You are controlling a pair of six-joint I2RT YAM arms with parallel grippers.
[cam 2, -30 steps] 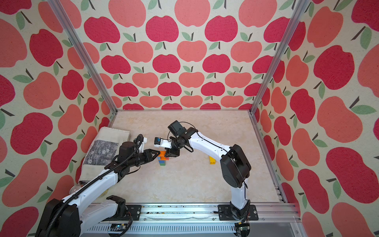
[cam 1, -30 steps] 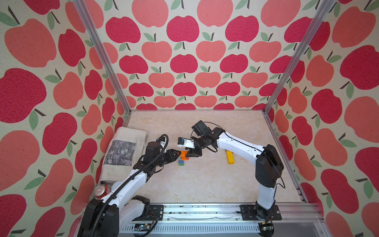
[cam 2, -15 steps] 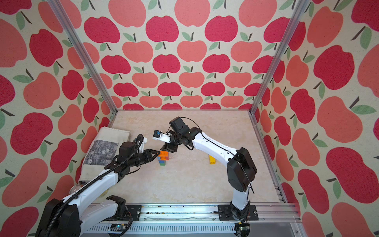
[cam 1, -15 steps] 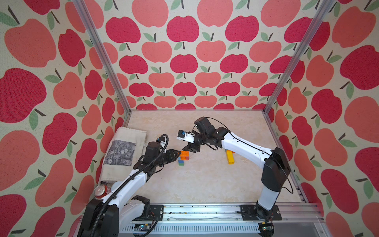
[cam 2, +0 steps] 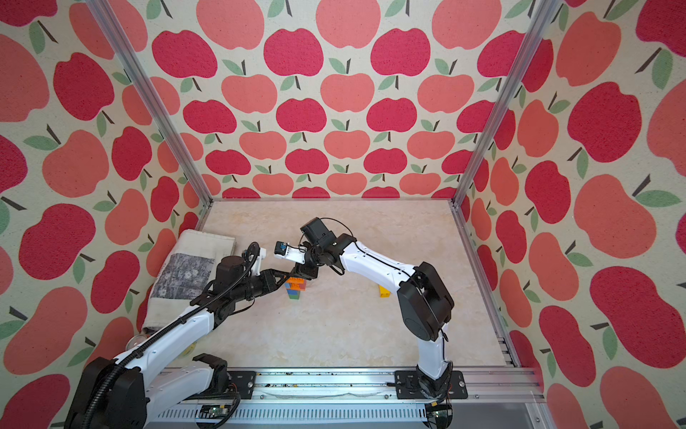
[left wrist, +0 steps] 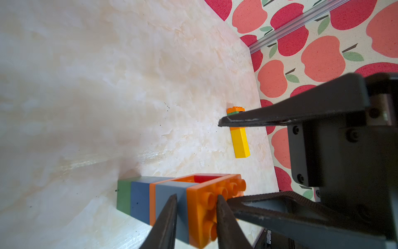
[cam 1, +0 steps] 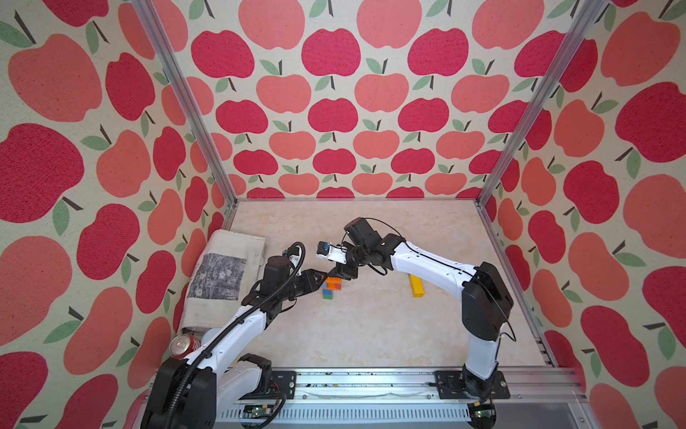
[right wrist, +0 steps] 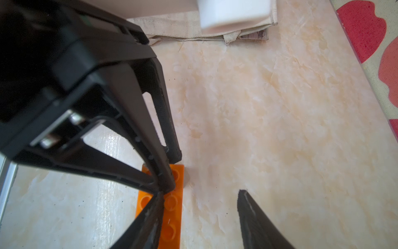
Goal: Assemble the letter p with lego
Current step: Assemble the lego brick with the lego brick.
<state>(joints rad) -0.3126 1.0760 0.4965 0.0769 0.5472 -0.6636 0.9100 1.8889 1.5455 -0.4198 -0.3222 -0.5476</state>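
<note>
Flanking studded orange brick (left wrist: pixel 204 207), ridged black left tool (left wrist: pixel 228 161).

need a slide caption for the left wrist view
Two dark fingers straddle the orange brick capping a blue-and-green stack; a yellow brick lies beyond.

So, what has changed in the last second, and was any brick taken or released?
Only the right arm moved. Its wrist rose a little and swung toward the left arm, so the right tool now tilts more steeply, with its tips still at the brick stack. Nothing was taken hold of or let go. The left tool, the stack and the yellow brick stayed as they were.
</note>
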